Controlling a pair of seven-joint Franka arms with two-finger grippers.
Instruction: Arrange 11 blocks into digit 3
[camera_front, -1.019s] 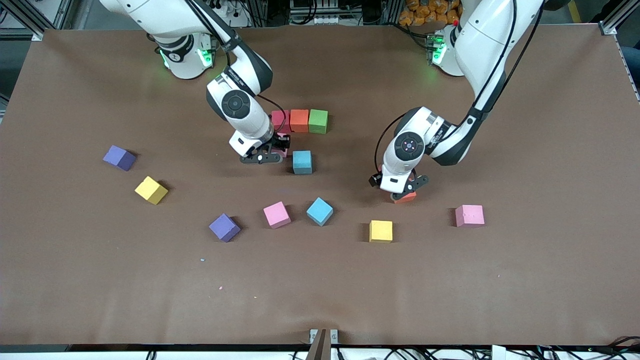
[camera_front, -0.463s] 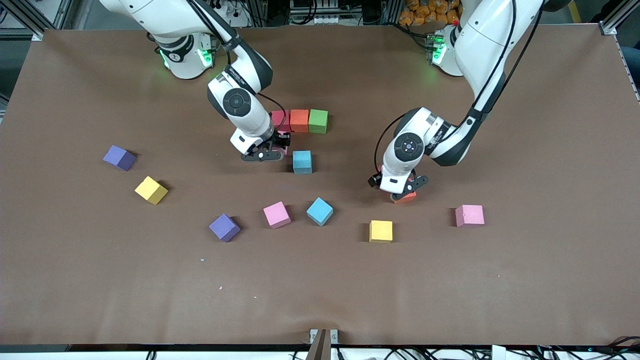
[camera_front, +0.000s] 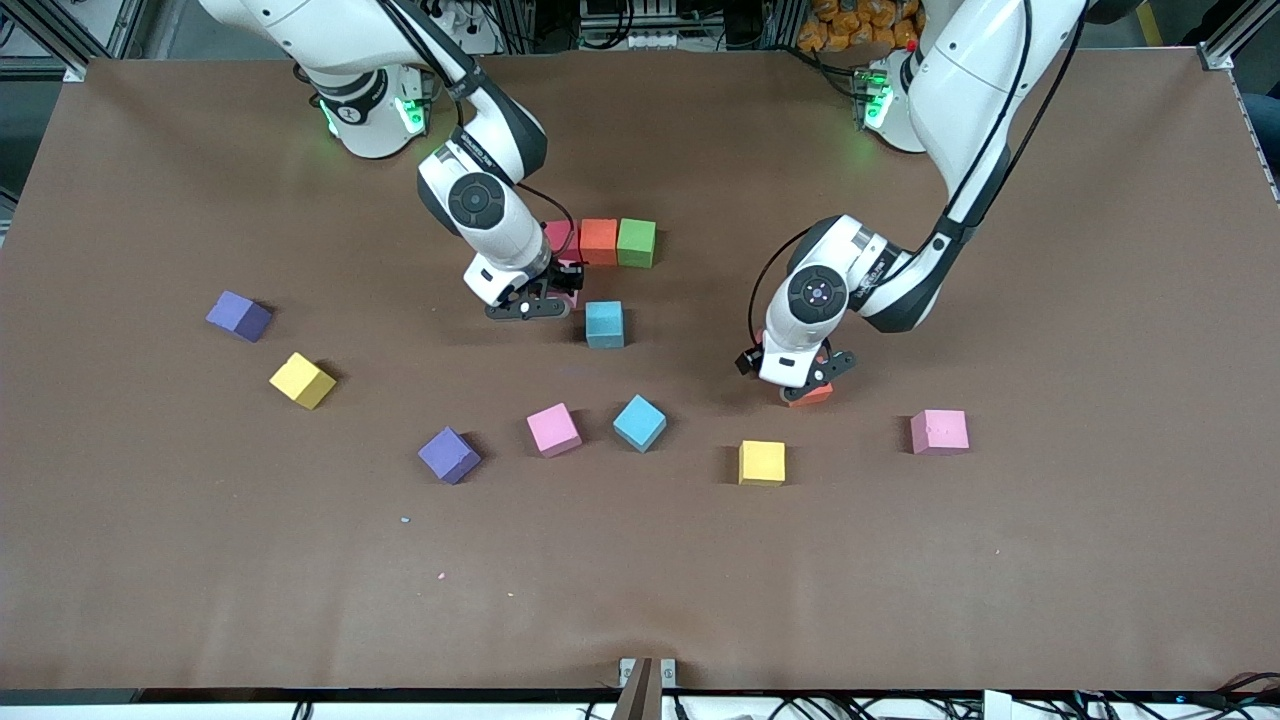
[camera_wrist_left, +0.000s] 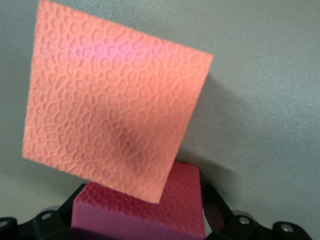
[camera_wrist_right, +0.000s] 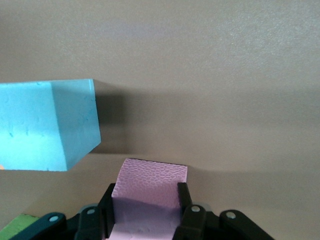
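While the right gripper clamps a pink block, the left gripper waits.

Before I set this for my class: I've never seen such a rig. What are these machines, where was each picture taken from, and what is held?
These are two robot arms at a brown table, each ending in a two-finger gripper. The wide picture comes from a high camera facing the robots. The two close-ups come from cameras on the arms' wrists.

The job is to lay foam blocks out as a digit 3. A row of red, orange and green blocks is already laid, with a blue block nearer the camera.

The right gripper, beside that blue block, is shut on a pink block. The left gripper is open, its fingers either side of a dark pink-red block, with an orange-red block just beyond it. Seven loose blocks lie around.
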